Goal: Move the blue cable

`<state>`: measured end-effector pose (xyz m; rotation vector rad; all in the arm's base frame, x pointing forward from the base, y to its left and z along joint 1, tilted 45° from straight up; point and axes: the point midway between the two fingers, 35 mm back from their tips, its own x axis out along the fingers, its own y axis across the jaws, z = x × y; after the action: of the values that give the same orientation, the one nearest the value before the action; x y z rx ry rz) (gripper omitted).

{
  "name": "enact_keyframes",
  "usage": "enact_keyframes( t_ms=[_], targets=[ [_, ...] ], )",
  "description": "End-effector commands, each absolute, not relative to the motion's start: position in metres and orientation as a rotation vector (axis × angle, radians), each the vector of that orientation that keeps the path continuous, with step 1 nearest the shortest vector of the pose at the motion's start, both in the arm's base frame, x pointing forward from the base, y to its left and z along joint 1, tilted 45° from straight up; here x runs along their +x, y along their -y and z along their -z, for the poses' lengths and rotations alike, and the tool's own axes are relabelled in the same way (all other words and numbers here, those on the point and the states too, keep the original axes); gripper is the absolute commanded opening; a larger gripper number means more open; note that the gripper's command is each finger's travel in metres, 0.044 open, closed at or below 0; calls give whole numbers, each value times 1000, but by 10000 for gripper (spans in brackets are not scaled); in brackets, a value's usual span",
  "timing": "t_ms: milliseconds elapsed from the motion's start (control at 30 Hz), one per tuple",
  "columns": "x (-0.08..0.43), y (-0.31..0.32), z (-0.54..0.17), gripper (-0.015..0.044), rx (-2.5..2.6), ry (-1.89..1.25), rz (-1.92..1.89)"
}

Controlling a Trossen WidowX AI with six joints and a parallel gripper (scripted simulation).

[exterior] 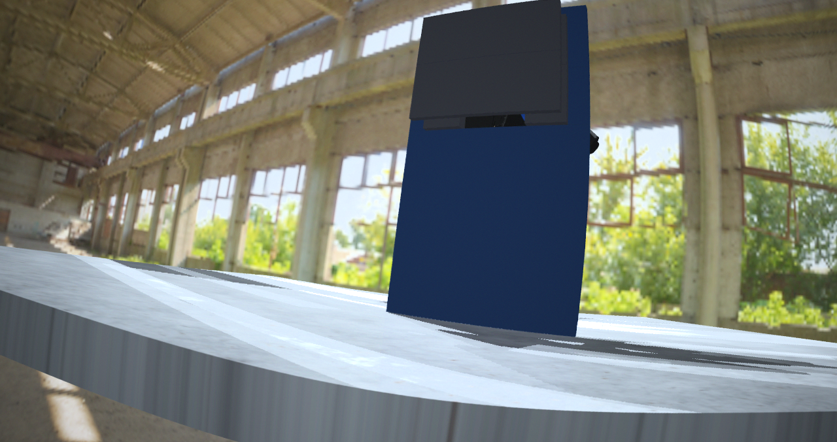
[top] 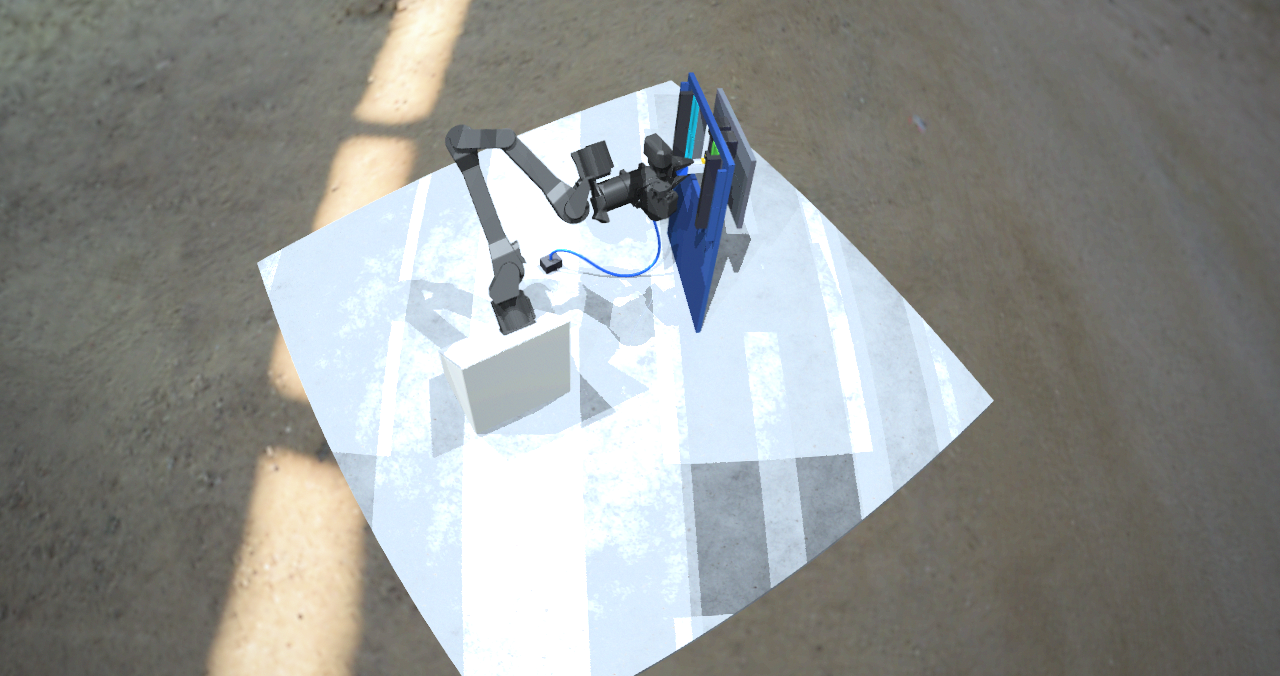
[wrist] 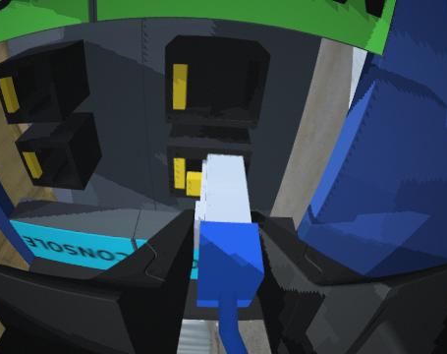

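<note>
Plug: blue-backed, pale-bodied, yellow-tipped, at the mouth of a dark port above the cyan label
Cable: blue, trailing from the plug
Gripper: fingers slightly apart, clamping the plug
</note>
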<state>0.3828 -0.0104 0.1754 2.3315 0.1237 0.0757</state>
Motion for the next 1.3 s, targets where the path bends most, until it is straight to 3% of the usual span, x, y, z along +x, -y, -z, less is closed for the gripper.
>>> enact_keyframes(
  t_ms=[0, 1267],
  targets=[
    [384, 12, -175, 0, 2335, -115, -73],
    [391, 13, -173, 0, 2334, -113, -75]
  ],
)
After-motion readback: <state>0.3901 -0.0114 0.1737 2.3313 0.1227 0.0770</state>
